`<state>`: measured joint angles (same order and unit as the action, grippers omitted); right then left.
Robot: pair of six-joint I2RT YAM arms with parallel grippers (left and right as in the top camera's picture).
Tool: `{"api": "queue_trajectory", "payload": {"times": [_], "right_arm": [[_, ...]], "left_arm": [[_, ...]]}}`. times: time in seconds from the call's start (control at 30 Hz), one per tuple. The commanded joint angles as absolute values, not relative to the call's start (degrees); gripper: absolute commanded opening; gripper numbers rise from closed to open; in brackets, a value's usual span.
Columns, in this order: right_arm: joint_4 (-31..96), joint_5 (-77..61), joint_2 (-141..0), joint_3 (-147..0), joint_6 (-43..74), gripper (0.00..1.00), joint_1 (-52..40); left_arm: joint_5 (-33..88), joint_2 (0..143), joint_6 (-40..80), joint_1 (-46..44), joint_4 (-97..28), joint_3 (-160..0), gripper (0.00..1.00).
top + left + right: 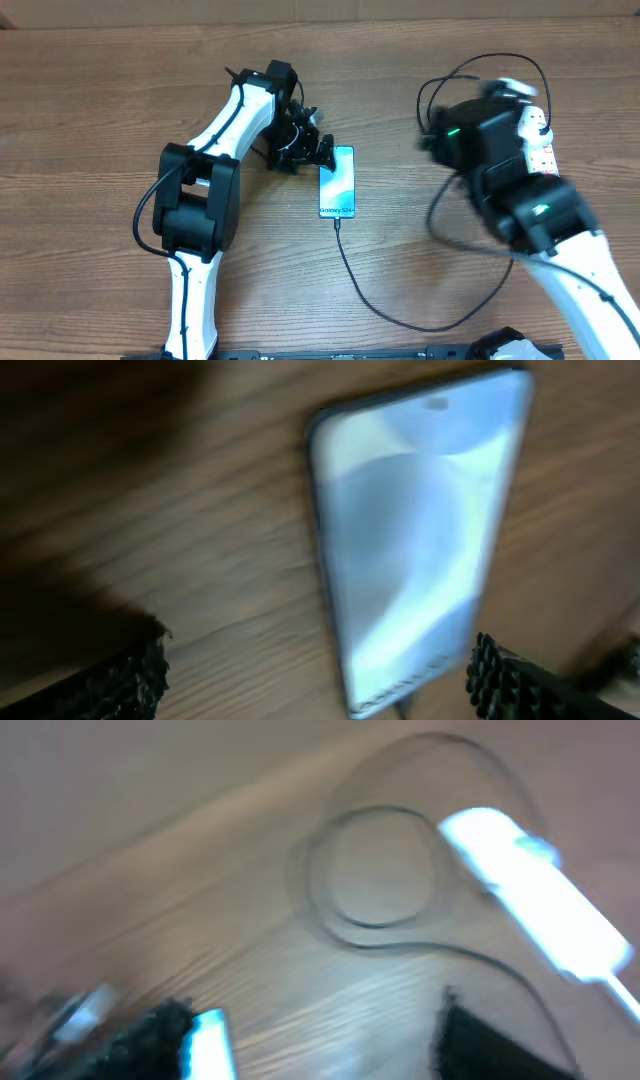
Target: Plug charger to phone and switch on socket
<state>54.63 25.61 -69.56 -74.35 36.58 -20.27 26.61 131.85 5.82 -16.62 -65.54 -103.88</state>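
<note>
The phone (337,182) lies face up on the wooden table, its light blue screen lit. The charger (372,296), a thin black cable, meets the phone's near edge, curves across the table and ends in loops (470,75) at the back right. My left gripper (312,148) stands open at the phone's far left corner. In the left wrist view the phone (415,540) lies between its fingers (515,682). The socket (541,140) is partly hidden under my right arm. My right gripper (320,1040) is open over bare wood, near the cable loops (375,880) and a blurred white socket (540,900).
The left arm (200,200) stretches over the table's left side, the right arm (540,215) over the right. A small white patch (210,1045) shows beside the right gripper's left finger, too blurred to name.
</note>
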Motion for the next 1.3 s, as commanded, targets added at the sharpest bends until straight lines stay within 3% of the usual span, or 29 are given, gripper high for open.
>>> {"api": "queue_trajectory", "payload": {"times": [0.0,0.13,0.2,0.47,0.77,1.27], "right_arm": [[56.51,22.04,-69.93,-74.26,39.27,0.51,-8.01],[56.12,13.06,-73.54,-74.26,34.37,0.16,6.96],[56.03,9.39,-76.34,-74.26,34.37,0.04,13.47],[52.73,0.23,-92.55,-76.20,33.19,0.04,27.44],[52.53,-1.15,-106.43,-84.64,29.45,0.04,28.25],[46.81,-6.76,-115.04,-86.78,27.94,0.04,27.86]], "left_arm": [[12.56,125.49,10.31,-15.27,-65.73,-102.06,1.00],[7.22,113.47,10.81,-15.29,-65.95,-102.06,1.00],[3.60,106.56,10.81,-15.38,-66.17,-102.06,1.00],[-17.06,82.85,11.16,-15.29,-67.53,-102.06,1.00],[-16.93,74.76,11.16,-15.29,-67.44,-102.06,1.00],[-16.91,74.19,11.16,-15.29,-67.55,-102.00,1.00]]}}
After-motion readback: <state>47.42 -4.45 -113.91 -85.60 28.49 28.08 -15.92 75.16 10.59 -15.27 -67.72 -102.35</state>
